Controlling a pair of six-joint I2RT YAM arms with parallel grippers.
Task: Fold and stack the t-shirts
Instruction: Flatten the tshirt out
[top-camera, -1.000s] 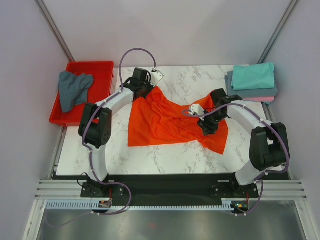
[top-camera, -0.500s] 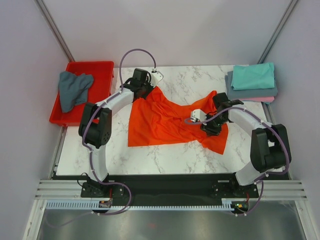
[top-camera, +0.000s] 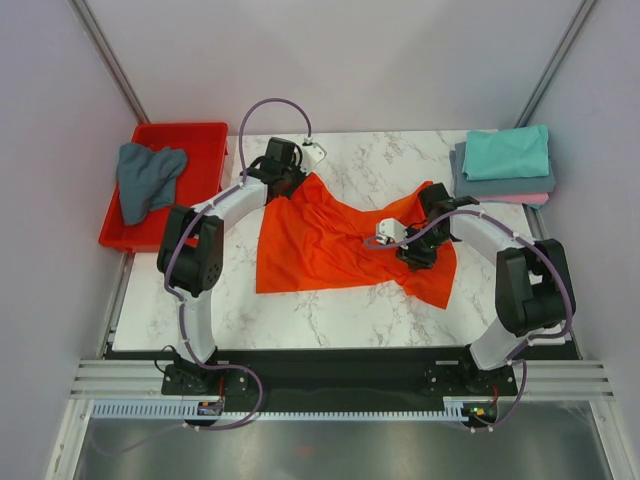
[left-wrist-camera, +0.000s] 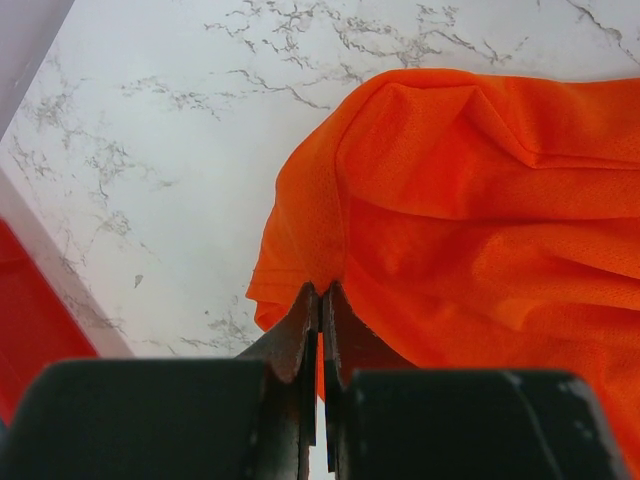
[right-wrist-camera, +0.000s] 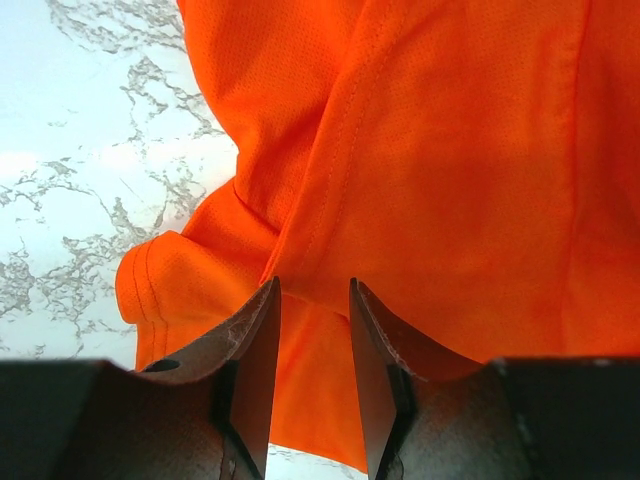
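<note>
The white marble-patterned desk (top-camera: 330, 300) carries an orange-red t-shirt (top-camera: 310, 245), spread out and rumpled across its middle, with bare stone near and far of it. At the far right corner sits a folded stack: a pink t-shirt (top-camera: 535, 199) touching the desk, a slate grey-blue t-shirt (top-camera: 500, 184) on that, and a teal t-shirt (top-camera: 508, 152) on top. A red plastic tray (top-camera: 205, 135) lies at the far left edge.

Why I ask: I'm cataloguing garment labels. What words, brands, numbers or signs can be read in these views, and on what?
No text can be read in any view.
orange-red t-shirt: plain cloth, no print or tag showing.
folded stack, grey shirt, red tray: no markings visible.
marble table: veining only.
</note>
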